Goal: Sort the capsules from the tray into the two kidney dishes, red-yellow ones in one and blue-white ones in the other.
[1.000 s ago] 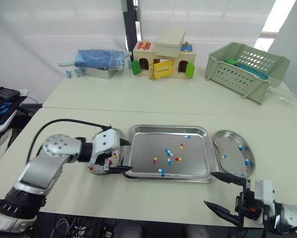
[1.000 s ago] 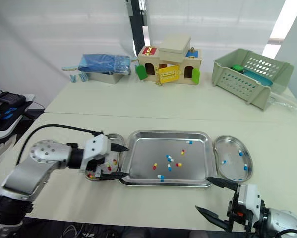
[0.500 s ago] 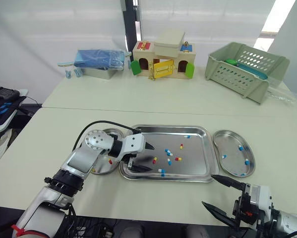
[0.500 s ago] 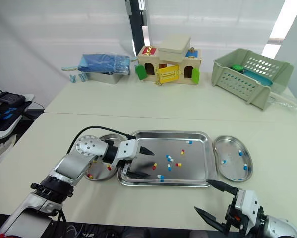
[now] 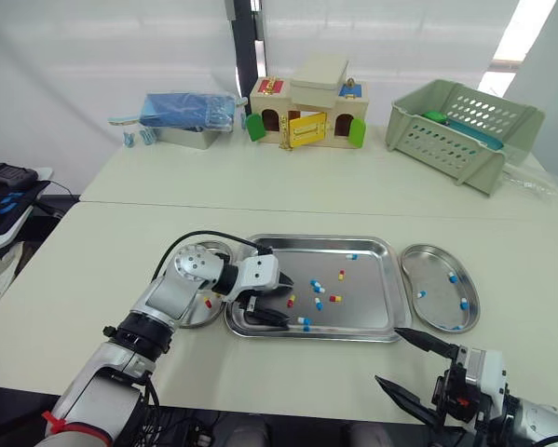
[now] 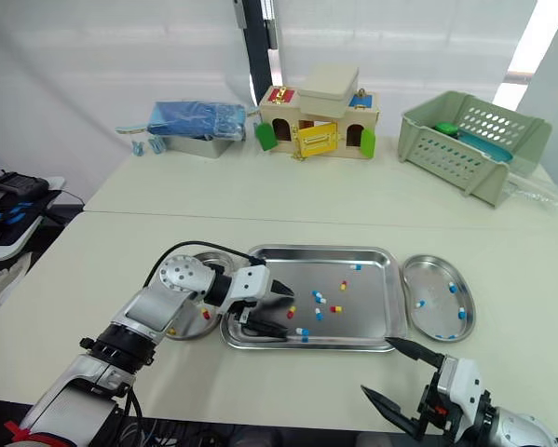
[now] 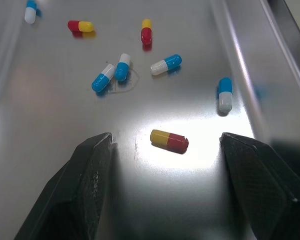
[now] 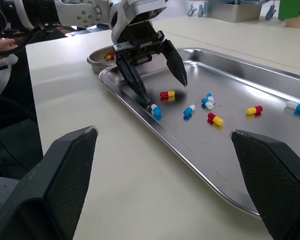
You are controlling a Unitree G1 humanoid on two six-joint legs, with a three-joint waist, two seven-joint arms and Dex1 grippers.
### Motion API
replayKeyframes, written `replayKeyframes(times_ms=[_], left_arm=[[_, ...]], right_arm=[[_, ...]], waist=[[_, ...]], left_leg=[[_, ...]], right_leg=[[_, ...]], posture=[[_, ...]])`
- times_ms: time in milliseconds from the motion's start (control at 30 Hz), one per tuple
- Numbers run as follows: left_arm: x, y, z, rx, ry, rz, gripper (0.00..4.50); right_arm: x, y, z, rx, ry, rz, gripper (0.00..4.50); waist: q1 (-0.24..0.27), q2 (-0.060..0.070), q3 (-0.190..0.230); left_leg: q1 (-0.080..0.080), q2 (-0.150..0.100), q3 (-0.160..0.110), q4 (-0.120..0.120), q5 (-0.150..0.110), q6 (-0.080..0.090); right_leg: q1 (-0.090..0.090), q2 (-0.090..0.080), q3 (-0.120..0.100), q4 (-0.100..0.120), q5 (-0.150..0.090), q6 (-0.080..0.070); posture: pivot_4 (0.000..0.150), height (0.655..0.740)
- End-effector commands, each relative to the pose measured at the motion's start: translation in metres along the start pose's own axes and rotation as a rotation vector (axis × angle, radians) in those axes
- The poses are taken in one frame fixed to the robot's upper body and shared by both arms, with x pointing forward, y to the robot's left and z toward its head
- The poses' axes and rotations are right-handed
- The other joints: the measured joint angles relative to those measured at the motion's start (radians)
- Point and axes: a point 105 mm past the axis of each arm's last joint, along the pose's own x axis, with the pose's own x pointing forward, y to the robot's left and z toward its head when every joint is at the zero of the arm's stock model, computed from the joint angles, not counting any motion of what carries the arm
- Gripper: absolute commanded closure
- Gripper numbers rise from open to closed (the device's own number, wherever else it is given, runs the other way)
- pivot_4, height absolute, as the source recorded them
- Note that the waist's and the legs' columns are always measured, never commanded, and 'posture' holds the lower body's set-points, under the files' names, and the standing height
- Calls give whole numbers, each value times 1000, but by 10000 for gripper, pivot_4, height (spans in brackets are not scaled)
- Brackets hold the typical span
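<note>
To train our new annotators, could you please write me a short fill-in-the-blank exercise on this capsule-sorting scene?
1. The left pincer hangs open over the tray, straddling a ____ capsule.
2. The right dish holds several ____ capsules.
3. The right pincer, near the table's front edge, is ____.
4. The tray lies ____ the two dishes.

Missing words: red-yellow; blue-white; open; between.

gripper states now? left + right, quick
Left gripper: open, holding nothing; a red-yellow capsule lies between its fingers on the tray.
Right gripper: open, empty.
</note>
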Motion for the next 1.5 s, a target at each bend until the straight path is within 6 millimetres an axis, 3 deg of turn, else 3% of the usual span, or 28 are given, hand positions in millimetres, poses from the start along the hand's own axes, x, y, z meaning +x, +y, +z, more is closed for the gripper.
replayKeyframes(times_ms=[33,100,200,467,767,900,1167,1333,1500], left_arm=[[1,0,0,5,19,-15,9273],[2,0,-1,1,26,-20,9273],[2,-2,-2,-2,33,-30,15219],[3,-3,-4,2,40,-34,40024],[1,-3,-1,1,28,-20,40024],[-10,3,8,-4,2,31,40024],[-73,7,13,-126,15,263,40024],[-114,-3,-7,-293,66,475,40024],[-134,-19,-27,-410,110,601,40024]], right_arm=[[2,3,8,-36,-27,4,0],[2,4,7,-35,-28,2,0],[3,4,8,-36,-30,0,0],[9,4,13,-42,-41,-4,0],[12,2,18,-41,-43,-6,0],[13,3,20,-45,-48,-2,0],[8,8,23,-72,-22,109,0],[8,-1,23,-89,-21,180,0],[10,-11,20,-94,-21,222,0]], waist=[[-1,0,0],[-1,0,0],[-1,0,0],[-1,0,0],[-1,0,0],[-2,0,0],[-14,0,0],[-17,0,0],[-11,0,0]], left_leg=[[0,0,0,0,0,0],[0,0,0,0,0,0],[0,0,0,0,0,0],[1,0,0,0,0,0],[1,0,0,0,0,0],[0,0,0,0,0,0],[1,0,-1,0,0,0],[1,0,-1,-1,0,0],[1,0,-1,0,0,0]], right_leg=[[0,0,0,0,0,0],[0,0,0,0,0,0],[0,0,0,0,0,0],[0,0,0,0,0,0],[1,0,0,0,0,0],[0,0,0,0,0,0],[0,0,0,0,0,0],[1,0,0,0,0,0],[1,0,0,0,0,0]], posture=[[1500,7400],[1500,7400],[1500,7400],[1500,7400],[1500,7400],[1500,7400],[1500,7400],[1500,7400],[1500,7400]])
